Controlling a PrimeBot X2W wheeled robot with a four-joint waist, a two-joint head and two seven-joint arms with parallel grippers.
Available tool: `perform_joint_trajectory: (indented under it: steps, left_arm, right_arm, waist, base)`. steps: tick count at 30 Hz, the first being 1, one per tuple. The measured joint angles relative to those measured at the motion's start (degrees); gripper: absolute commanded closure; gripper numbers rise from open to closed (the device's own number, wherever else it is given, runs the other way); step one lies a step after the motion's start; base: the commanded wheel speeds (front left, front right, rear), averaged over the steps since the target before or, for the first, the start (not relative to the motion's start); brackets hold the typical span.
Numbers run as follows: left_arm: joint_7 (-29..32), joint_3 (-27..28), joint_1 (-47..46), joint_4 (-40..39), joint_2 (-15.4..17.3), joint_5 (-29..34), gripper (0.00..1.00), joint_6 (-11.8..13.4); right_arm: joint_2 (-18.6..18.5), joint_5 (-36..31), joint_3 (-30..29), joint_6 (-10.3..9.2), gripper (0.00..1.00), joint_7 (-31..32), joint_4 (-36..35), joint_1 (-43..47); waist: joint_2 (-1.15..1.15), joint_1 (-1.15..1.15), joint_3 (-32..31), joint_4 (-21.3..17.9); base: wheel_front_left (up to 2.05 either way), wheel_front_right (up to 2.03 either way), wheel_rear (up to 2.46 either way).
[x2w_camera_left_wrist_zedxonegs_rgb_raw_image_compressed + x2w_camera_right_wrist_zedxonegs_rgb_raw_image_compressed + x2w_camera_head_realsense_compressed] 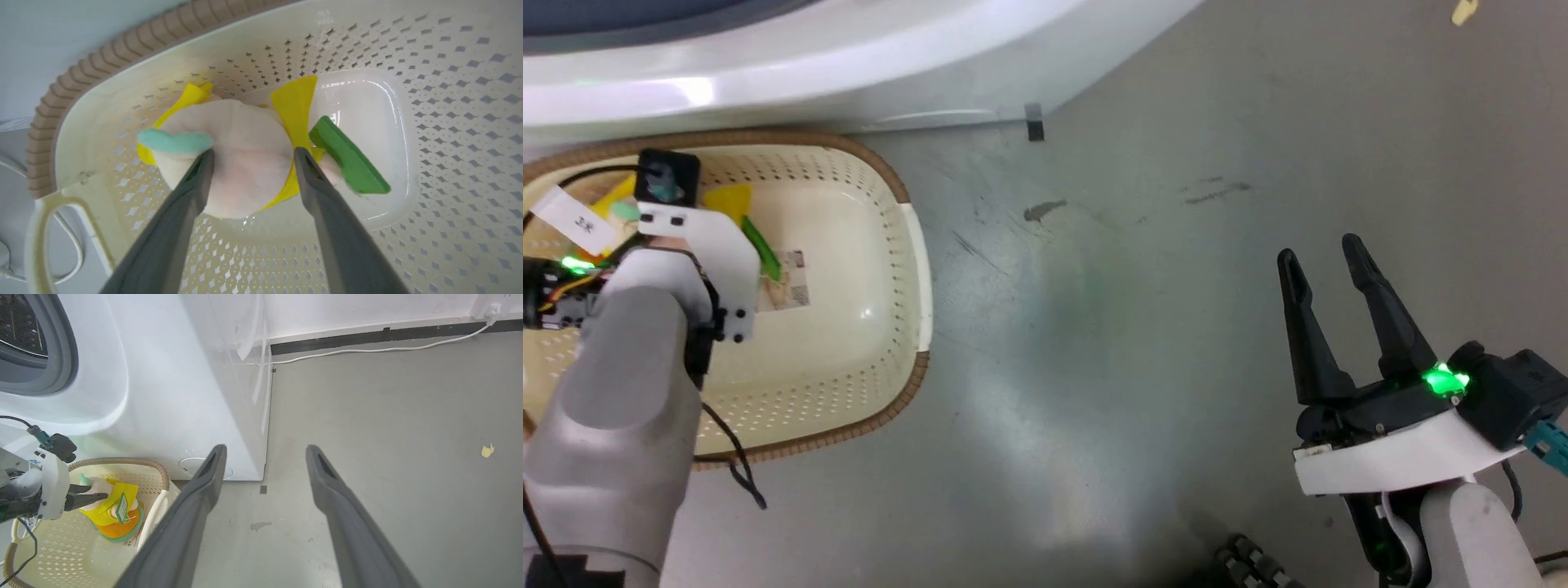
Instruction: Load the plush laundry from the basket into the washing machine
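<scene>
The plush laundry (245,134) is found in the basket (122,53), head-end toward the left gripper (254,152), whose wide-spread fingers (192,183) are set either side of it, perhaps touching, hard to tell. The right gripper (1319,247) is held open, well apart.

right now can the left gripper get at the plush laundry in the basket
Probably yes: the left gripper is inside the basket, its open fingers either side of the plush laundry's pale head, with nothing between them.

Spread gripper (254,152) around plush laundry (245,171), in basket (408,53)
</scene>
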Motion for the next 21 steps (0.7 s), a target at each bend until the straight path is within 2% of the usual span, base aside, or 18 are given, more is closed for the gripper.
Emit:
perform_joint_trajectory:
  steps: [3,4,5,12,21]
  left_arm:
    - [0.01,-0.52,-0.91,0.33,0.89,-0.25,0.0,0.04]
    - [0.1,-0.9,-1.42,0.57,1.23,-0.35,0.32,0.01]
    - [0.12,-1.2,-1.85,0.73,1.51,-0.4,1.0,-0.04]
    - [-0.01,-2.78,-3.7,3.1,2.01,-1.0,1.0,0.03]
    - [-2.98,-4.02,-4.28,9.03,0.4,-3.72,1.0,0.43]
  right_arm:
    - [0.0,0.57,0.2,0.0,0.0,-0.22,-0.12,-0.04]
    - [0.0,0.81,0.22,0.0,0.0,-0.34,-0.13,-0.1]
    - [0.0,0.94,0.23,0.0,0.0,-0.56,-0.13,-0.27]
    - [0.0,1.02,0.2,0.0,0.0,-1.32,0.04,-1.21]
    - [0.0,-0.15,-1.91,0.0,0.0,-2.34,0.93,-1.08]
  waist:
    - [0.0,0.0,1.26,-0.64]
    - [0.0,0.0,1.72,-0.84]
    - [0.0,0.0,2.16,-1.03]
    - [0.0,0.0,3.88,-1.82]
    - [0.0,0.0,0.15,-0.52]
  base:
    - [0.0,0.0,0.0]
    - [0.0,0.0,0.0]
    - [0.0,0.0,0.0]
    - [0.0,0.0,0.0]
    - [0.0,0.0,0.0]
